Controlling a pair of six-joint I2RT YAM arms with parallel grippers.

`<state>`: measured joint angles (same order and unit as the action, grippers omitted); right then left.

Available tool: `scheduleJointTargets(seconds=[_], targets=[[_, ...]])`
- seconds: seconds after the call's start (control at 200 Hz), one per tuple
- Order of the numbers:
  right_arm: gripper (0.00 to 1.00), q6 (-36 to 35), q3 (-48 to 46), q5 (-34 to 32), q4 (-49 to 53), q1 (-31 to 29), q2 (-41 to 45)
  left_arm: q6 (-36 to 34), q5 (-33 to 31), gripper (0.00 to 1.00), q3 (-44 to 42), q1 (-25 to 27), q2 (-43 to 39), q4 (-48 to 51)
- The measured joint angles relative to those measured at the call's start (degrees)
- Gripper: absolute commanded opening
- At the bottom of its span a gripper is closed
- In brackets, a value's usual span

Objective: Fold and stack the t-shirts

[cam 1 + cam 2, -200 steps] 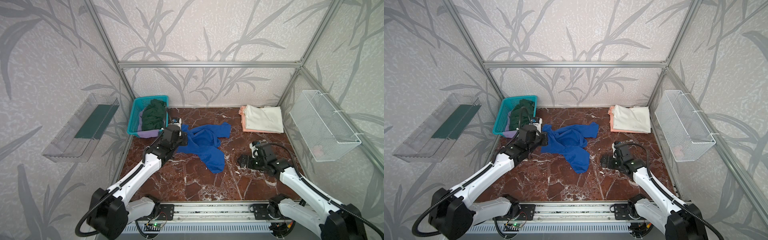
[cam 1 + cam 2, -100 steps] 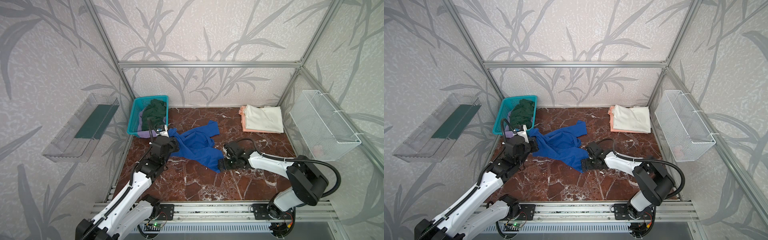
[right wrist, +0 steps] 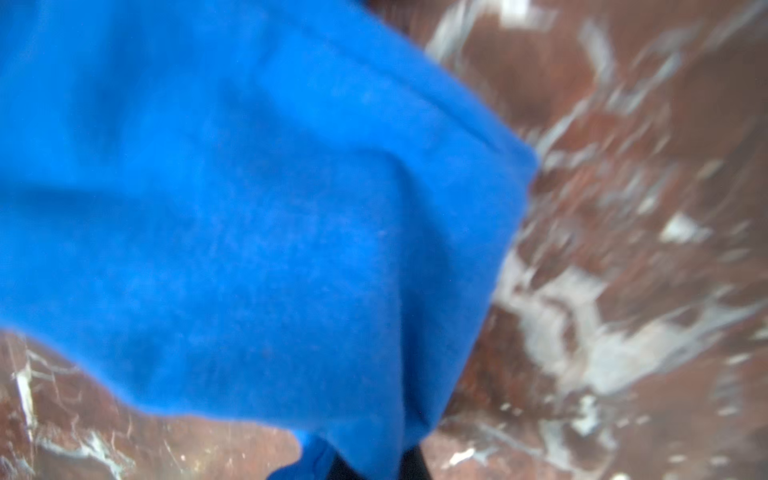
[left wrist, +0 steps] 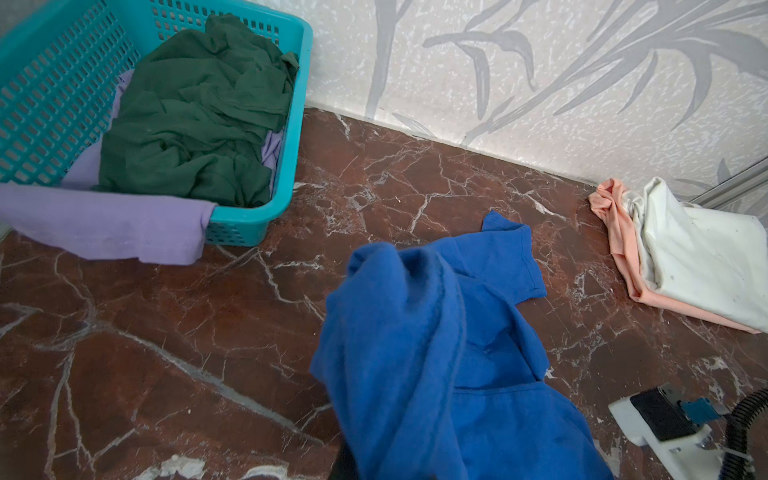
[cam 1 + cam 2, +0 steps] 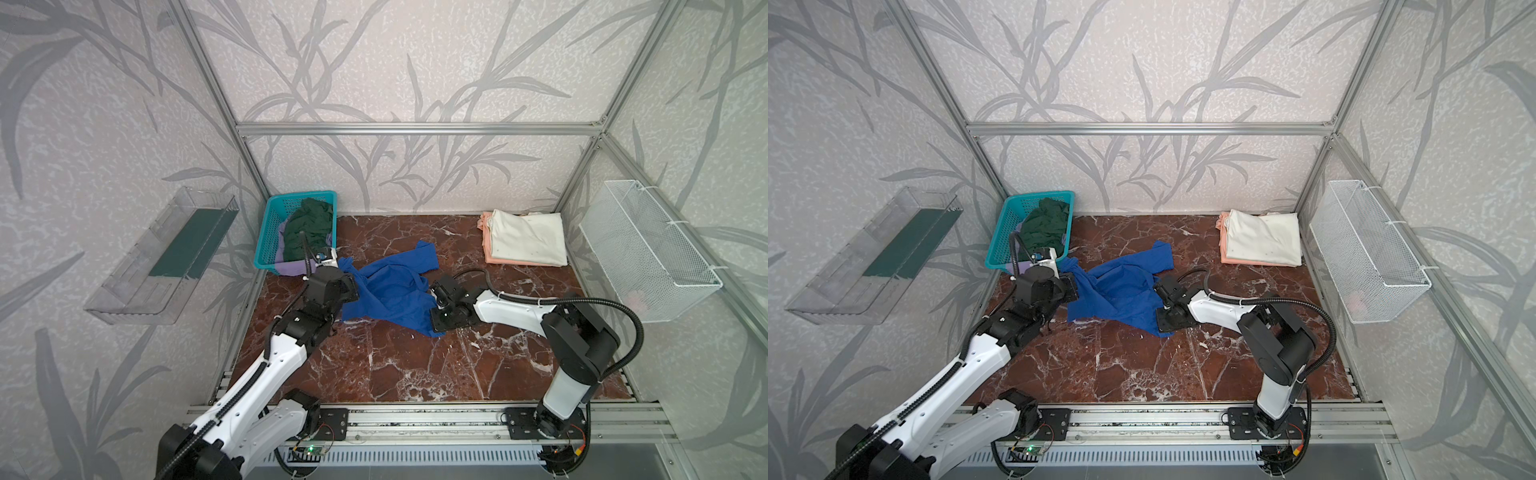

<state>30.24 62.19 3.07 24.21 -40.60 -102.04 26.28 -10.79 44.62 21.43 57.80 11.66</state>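
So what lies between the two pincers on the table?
The crumpled blue t-shirt fills that stretch: the left pincer and the right pincer are each shut on an edge of it. Both top views show this.

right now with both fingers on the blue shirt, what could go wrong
1. The blue t-shirt is bunched and twisted between the left fingers and right fingers; pulling apart may spread it crooked.
2. The right fingers pinch just a corner, which might slip out.
3. The lavender shirt draped over the teal basket sits near the left arm and could snag.
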Motion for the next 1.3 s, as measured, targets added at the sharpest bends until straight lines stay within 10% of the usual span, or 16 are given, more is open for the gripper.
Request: scheduleJointTargets(seconds=[0.455,0.775,0.92,1.3], targets=[[0.00,-11.93,39.71,-16.04,16.37,16.48,4.44,-8.74,3.21,0.00,36.06,-7.61,19.45,3.34],[0.00,-12.63,-0.74,-19.39,5.29,8.28,41.79,-5.57,2.86,0.06,4.66,-4.83,-5.86,-6.54],[0.55,-4.94,-18.67,-19.98,4.72,4.87,45.75,-1.53,0.81,0.53,-12.66,0.33,-12.37,-4.28],[0.70,6.01,-24.50,-19.06,8.98,3.76,52.28,8.85,-7.74,0.59,-22.91,6.27,-34.47,5.11]])
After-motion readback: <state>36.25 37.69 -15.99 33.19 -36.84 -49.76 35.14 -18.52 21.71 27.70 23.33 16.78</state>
